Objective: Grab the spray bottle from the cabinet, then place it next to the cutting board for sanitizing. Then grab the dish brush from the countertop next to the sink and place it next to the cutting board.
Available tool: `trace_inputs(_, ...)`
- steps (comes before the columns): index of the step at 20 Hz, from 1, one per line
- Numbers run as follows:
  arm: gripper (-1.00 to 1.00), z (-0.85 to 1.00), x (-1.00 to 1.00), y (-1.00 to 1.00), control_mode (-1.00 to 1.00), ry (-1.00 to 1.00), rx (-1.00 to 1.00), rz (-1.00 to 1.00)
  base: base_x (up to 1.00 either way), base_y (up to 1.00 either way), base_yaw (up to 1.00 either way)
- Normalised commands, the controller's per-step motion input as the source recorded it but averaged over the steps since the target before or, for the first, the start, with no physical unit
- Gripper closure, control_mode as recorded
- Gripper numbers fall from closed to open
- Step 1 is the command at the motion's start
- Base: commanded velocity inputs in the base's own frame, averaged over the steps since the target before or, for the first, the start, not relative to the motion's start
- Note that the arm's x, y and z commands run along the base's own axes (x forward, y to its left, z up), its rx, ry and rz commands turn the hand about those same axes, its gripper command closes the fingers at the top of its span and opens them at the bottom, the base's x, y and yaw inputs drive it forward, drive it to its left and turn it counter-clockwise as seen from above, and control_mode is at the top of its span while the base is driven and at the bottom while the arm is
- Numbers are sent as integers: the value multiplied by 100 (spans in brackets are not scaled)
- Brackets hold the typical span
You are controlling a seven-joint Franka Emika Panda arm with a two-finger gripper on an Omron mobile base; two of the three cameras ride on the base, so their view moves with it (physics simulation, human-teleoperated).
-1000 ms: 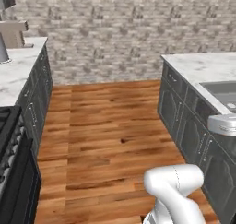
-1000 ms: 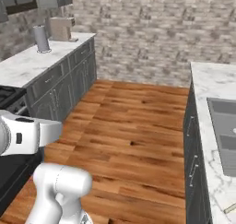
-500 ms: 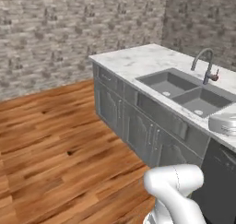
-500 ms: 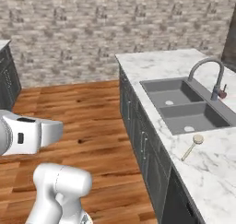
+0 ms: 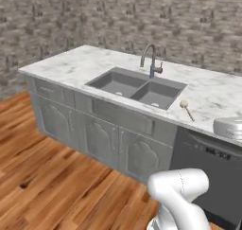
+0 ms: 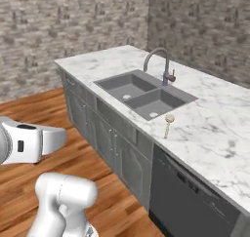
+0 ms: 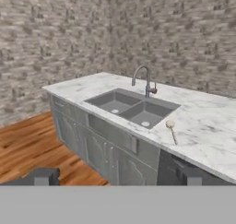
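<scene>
The dish brush (image 5: 185, 109) lies on the white marble countertop (image 5: 85, 63), just right of the dark grey double sink (image 5: 137, 86) and close to the counter's front edge. It has a round cream head and a thin tan handle. Both other views show the dish brush (image 6: 168, 125) (image 7: 171, 130) beside the sink (image 6: 141, 92) (image 7: 131, 107). My gripper (image 7: 117, 177) is open with nothing between its fingertips (image 7: 44, 176), and it is well back from the counter, over the floor. The spray bottle, cabinet and cutting board are out of view.
A curved metal faucet (image 5: 151, 61) with a red detail stands behind the sink. Grey panelled base cabinets (image 5: 101, 139) and a dark dishwasher front (image 6: 188, 199) run under the countertop. Wood floor (image 5: 42, 186) lies open in front of it. A stone wall (image 7: 69, 29) backs the scene.
The whole picture has swung round as the base moved: from an aisle between two counters to facing the sink counter. The gripper has stayed open.
</scene>
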Motion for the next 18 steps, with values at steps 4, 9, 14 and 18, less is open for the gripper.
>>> trace_inputs(4, -100, 0, 0, 0, 100, 0, 0, 0, 21, 9, -48)
trace_inputs(9, -100, 0, 0, 0, 100, 0, 0, 0, 49, 0, -40)
trace_inputs(14, -100, 0, 0, 0, 100, 0, 0, 0, 84, 23, -21)
trace_inputs(18, -100, 0, 0, 0, 100, 0, 0, 0, 98, 27, -17)
